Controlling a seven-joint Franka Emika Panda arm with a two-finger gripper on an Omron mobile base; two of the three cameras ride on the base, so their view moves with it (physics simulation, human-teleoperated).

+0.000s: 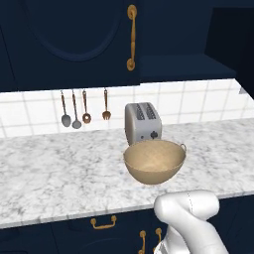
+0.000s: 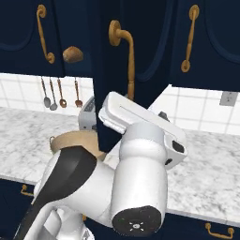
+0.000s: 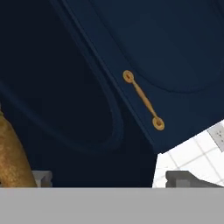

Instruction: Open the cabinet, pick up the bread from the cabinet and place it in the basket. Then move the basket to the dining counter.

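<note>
The cabinet (image 1: 74, 44), a dark navy wall unit with arched-panel doors, runs across the top of the left base view, with a long brass handle (image 1: 131, 37) on the closed door. To the right of that door an open compartment shows a bare navy shelf (image 1: 186, 67). Below, on the marble counter (image 1: 54, 163), the tan woven basket (image 1: 155, 161) sits just in front of a silver toaster (image 1: 143, 121), and nothing can be seen inside it. Four utensils (image 1: 84, 109) hang on the white tiled wall to the left.

In the right base view a cabinet door (image 2: 126, 65) stands swung out toward the camera, its ornate brass handle (image 2: 124, 56) facing forward. The bread (image 2: 72, 54), a small golden-brown roll, sits inside the cabinet to the left of that open door, at the height of the handle's top. The white arm fills the lower middle, and part of the basket's rim shows behind it, left of the open door.

In the hand view the gripper (image 3: 116, 179) has its two dark fingertips (image 3: 183, 178) set far apart at the bottom edge, released, with nothing between them. A brass handle rises just beside the left tip, outside the gap. Beyond the jaws lies a dark door panel, and farther up to the right a closed door with another brass handle.
</note>
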